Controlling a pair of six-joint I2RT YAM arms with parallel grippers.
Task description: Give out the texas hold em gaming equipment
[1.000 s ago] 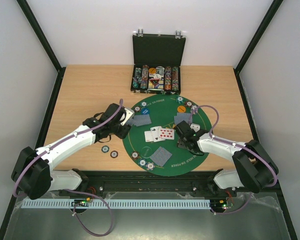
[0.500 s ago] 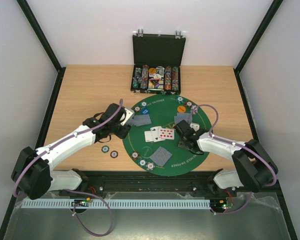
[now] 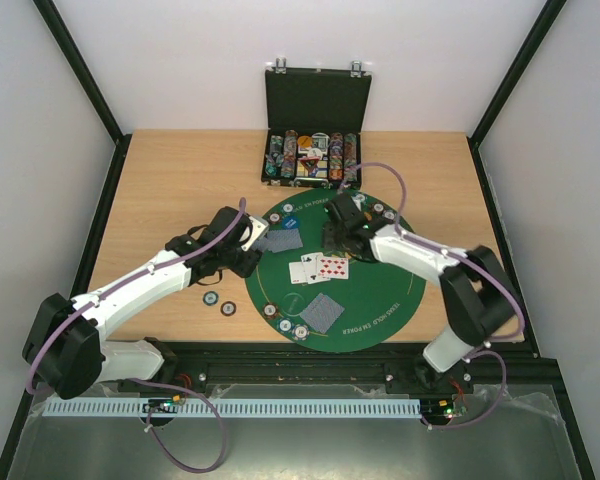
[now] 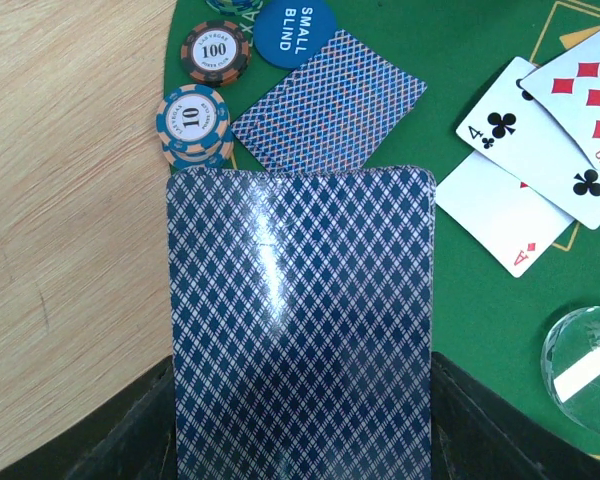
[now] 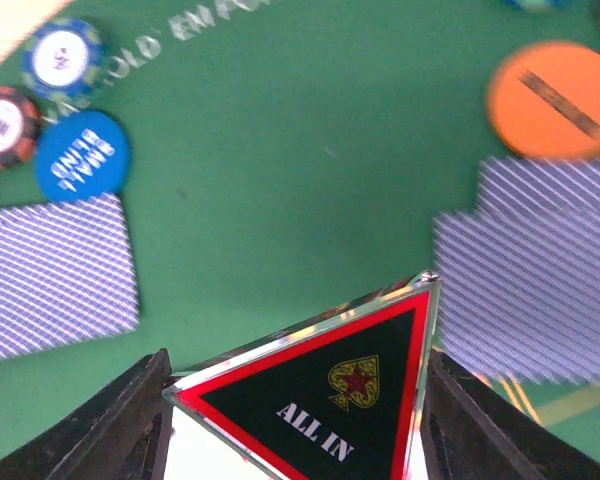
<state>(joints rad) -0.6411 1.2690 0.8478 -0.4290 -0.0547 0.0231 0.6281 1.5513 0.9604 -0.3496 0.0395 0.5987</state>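
My left gripper (image 3: 248, 242) sits at the left edge of the green round mat (image 3: 380, 295), shut on a deck of blue-backed cards (image 4: 300, 320). Just ahead lie face-down cards (image 4: 330, 105), a blue SMALL BLIND button (image 4: 295, 30) and three chips (image 4: 193, 120). My right gripper (image 3: 333, 232) hovers over the far middle of the mat, shut on the black-and-red triangular ALL IN marker (image 5: 330, 390). In the right wrist view the blue button (image 5: 83, 155) and an orange button (image 5: 552, 100) lie ahead, with face-down cards on the left (image 5: 50, 275) and right (image 5: 530, 260).
The open black chip case (image 3: 313, 130) stands at the table's far edge. Face-up cards (image 3: 320, 268) lie mid-mat; more face-down cards (image 3: 323, 312) and three chips (image 3: 287, 324) lie near the front. Two chips (image 3: 220, 302) lie on the wood left of the mat. A clear dome (image 4: 585, 370) lies beside the deck.
My right gripper has swung from the right side of the mat up and left to its far middle. The left arm and its deck have not moved.
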